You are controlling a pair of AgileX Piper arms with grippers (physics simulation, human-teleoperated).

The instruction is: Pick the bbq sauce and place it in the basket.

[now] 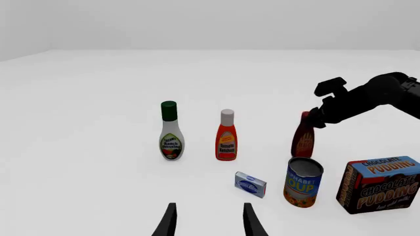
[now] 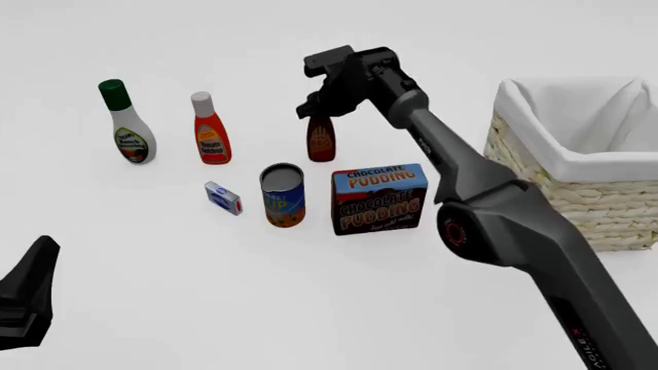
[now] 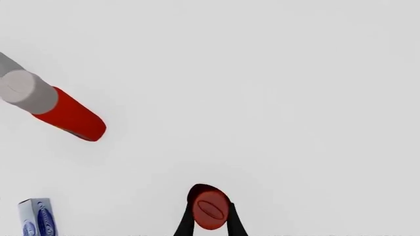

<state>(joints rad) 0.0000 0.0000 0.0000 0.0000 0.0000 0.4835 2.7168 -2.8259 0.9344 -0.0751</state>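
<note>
The bbq sauce [image 2: 320, 141], a slim dark brown-red bottle with an orange-tan label, stands upright on the white table behind the soup can. My right gripper [image 2: 320, 112] reaches down over its top. In the right wrist view the two fingers [image 3: 186, 223] press on either side of the red cap [image 3: 210, 209], so the gripper is shut on the bottle. From the left wrist view the bbq sauce [image 1: 302, 140] shows under the right gripper [image 1: 314, 118]. The basket [image 2: 575, 189], pale wicker with a white liner, sits at the right. My left gripper [image 1: 208, 222] is open and empty, low at the near left [image 2: 29, 297].
A white ranch bottle with a green cap [image 2: 129, 127] and an orange-red ketchup bottle [image 2: 209, 132] stand left of the bbq sauce. In front of it are a small blue-white box [image 2: 222, 197], a soup can [image 2: 283, 195] and a chocolate pudding box [image 2: 378, 198].
</note>
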